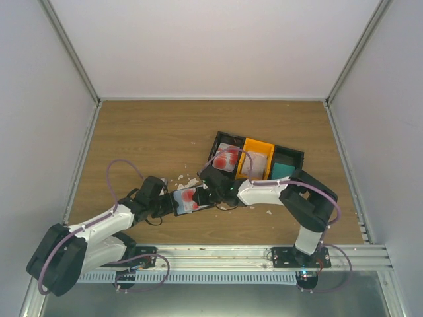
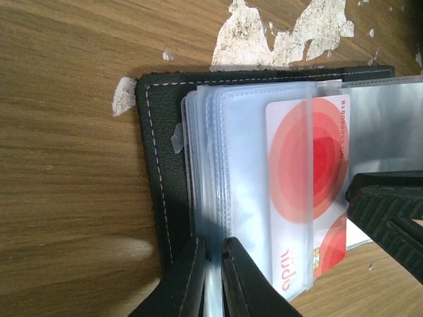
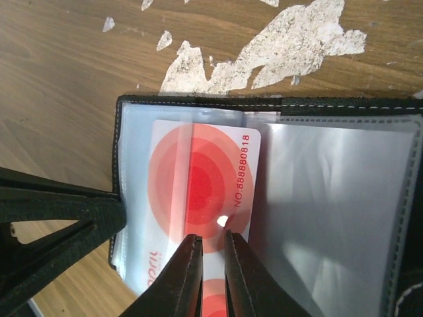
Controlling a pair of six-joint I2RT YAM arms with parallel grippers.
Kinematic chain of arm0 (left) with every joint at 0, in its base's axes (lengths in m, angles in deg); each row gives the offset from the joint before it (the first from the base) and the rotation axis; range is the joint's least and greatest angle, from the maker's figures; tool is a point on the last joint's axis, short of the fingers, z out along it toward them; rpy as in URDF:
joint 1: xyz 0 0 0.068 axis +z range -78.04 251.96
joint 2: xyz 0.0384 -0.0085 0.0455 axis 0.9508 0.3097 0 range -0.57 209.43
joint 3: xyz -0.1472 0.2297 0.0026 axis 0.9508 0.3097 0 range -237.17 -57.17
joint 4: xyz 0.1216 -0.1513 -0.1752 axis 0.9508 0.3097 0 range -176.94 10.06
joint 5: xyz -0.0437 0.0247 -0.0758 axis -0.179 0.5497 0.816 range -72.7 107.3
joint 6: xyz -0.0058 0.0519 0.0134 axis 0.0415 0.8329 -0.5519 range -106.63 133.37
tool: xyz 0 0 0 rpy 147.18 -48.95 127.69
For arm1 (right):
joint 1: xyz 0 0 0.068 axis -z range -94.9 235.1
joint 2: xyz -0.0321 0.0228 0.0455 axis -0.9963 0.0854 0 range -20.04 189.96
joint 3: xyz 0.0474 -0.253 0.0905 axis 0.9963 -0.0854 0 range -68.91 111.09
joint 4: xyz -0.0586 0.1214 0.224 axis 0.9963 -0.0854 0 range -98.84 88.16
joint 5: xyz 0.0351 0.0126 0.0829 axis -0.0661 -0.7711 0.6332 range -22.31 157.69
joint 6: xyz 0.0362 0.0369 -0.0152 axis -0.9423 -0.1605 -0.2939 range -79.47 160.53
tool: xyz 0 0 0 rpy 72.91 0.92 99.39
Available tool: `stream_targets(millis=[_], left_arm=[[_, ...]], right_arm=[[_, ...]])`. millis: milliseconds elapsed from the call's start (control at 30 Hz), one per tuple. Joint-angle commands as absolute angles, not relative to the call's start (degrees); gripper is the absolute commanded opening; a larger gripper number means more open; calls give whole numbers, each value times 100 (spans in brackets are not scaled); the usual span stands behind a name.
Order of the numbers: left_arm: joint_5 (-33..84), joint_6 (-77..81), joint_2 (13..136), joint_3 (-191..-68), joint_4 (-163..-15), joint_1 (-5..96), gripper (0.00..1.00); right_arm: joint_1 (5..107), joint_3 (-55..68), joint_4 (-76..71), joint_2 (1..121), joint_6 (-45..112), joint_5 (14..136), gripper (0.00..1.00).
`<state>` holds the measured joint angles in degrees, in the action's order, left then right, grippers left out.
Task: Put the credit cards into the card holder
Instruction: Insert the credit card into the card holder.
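Observation:
The black card holder lies open on the wooden table, its clear sleeves fanned out. My left gripper is shut on the near edge of those sleeves. A red-and-white credit card sits partly under a clear sleeve. My right gripper has its jaws almost together, tips resting on the card's face near its numbered edge, nothing pinched between them. More credit cards lie in the bins: red-and-white, pale, teal.
A black bin, an orange bin and another black bin stand in a row at the back right. White torn paper scraps lie just beyond the holder. White walls enclose the table.

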<state>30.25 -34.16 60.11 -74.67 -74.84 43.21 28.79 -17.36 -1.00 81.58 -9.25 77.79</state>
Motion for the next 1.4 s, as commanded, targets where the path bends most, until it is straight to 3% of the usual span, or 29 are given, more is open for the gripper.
stream_targets(millis=[0, 100, 500, 600, 833, 1200, 1367], left_arm=[[2950, -3318, 6102, -7475, -7341, 4331, 11], [2980, -3307, 6168, -7475, -7386, 4324, 11], [2951, -3277, 6218, -7500, -7395, 4331, 11], [2960, -3281, 6227, -7508, -7403, 4330, 11], [3032, -3241, 6277, -7497, -7461, 4333, 10], [3164, -3163, 6368, -7475, -7571, 4335, 10], [3017, -3179, 6249, -7506, -7408, 4340, 11]], right_arm=[[2806, -1597, -207, 8396, -847, 7808, 11], [2798, -1576, -229, 8463, -851, 7794, 11], [2770, -1414, -693, 8336, -751, 7256, 28], [2771, -1373, -644, 8452, -728, 7391, 26], [2762, -1332, -427, 8603, -660, 7790, 12], [2760, -1462, 298, 8675, -725, 8495, 10], [2762, -1456, -127, 8497, -671, 7841, 13]])
